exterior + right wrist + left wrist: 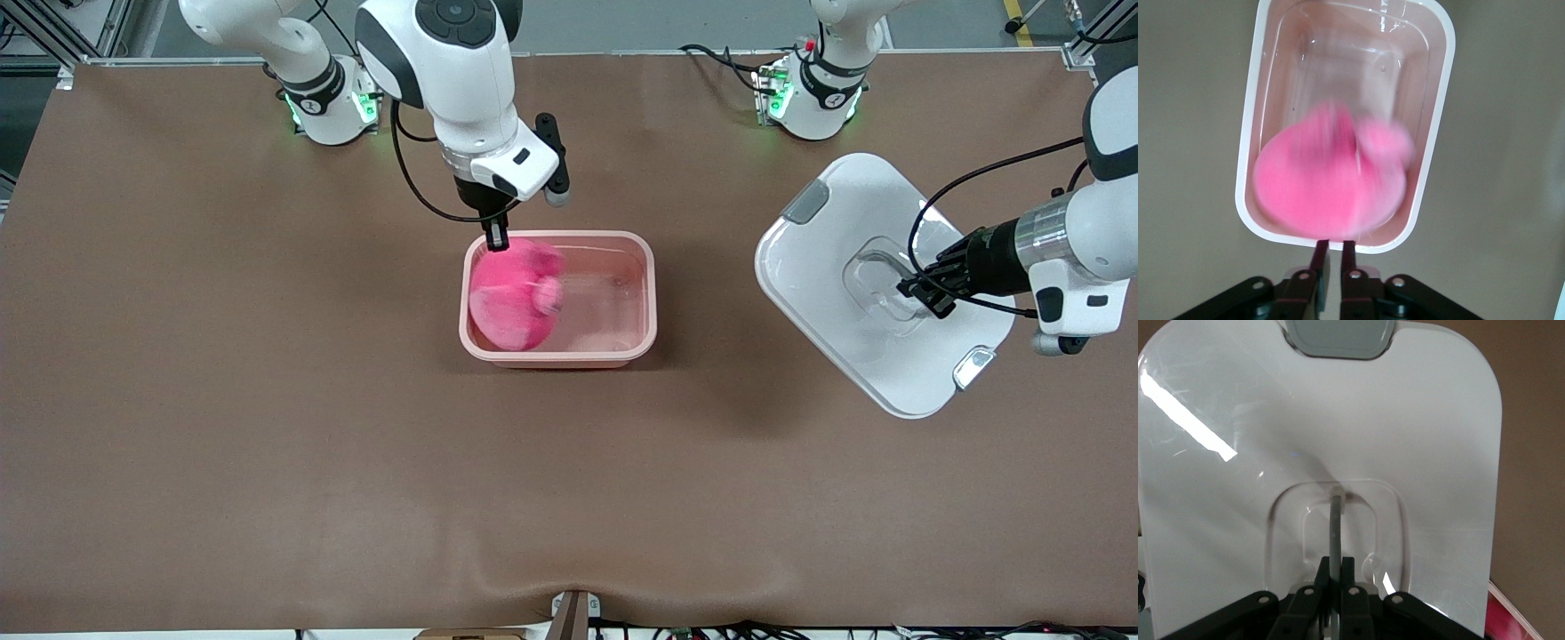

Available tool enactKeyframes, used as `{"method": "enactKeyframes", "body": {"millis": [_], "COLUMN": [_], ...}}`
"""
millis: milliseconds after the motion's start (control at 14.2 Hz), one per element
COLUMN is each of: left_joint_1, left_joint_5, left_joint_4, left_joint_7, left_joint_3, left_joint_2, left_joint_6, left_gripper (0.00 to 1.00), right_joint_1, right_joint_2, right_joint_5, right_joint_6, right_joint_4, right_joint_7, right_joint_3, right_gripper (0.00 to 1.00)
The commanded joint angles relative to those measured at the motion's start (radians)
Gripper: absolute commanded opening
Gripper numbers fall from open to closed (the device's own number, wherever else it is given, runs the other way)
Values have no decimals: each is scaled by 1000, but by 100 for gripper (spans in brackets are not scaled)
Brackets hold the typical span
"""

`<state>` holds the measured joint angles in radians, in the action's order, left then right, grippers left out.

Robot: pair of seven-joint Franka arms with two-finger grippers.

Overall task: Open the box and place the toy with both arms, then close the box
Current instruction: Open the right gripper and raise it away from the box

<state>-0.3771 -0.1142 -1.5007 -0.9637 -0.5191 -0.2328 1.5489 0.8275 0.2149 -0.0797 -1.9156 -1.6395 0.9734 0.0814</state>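
— What are your two pincers doing?

— My left gripper (916, 289) is pinching the clear handle (1335, 527) in the middle of the white lid (853, 222). My fingers are squeezed tight on it. I am holding the lid tilted, over the brown table (222, 400) at my left arm's end, well apart from the tub.

— And the other one?

— My right gripper (495, 238) is hanging just over the rim of the pink tub (647, 293), at the edge nearest my bases. Its fingers (1319, 254) are standing a little apart and nothing is between them.

— Where is the toy?

— The pink plush toy (511, 298) is falling into the tub, in the half toward my right arm's end. It is looking blurry, so I cannot tell its face. The other half of the tub is bare.

— Is anything in the way?

— The tub is standing open in the middle of the table. A grey clip (806, 202) is showing on one end of the lid, and a second clip (973, 366) on the end nearer the front camera. A black cable (987, 178) is looping over the lid to my left wrist.
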Motion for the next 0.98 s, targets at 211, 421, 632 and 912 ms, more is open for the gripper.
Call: {"method": "enactKeyframes", "body": {"millis": [211,421,632,912], "left_joint_1": [-9,7,43,139], "left_joint_5": [-24,-24,-27,-35], "left_joint_4": [-9,-9,-4,-4], "left_joint_7": [19,-36,-91,-340], "left_joint_3": [-6,-13,-13,-13], "left_joint_2": [7,6,6,4], "left_joint_6": [-15,-16,-12,59], "left_gripper": [0,0,0,0], "right_joint_1": [-5,-25,-120,-286], "right_joint_2": [-23,-42,-78,-133], "right_joint_5": [-23,-74,-62,21], "right_joint_6": [6,36,79,176], "right_joint_4": [-5,-3,-2,-2], "right_joint_7": [-4,-131,-137,-192], "right_joint_3": [9,21,24,27], "right_gripper": [100,100,100,100]}}
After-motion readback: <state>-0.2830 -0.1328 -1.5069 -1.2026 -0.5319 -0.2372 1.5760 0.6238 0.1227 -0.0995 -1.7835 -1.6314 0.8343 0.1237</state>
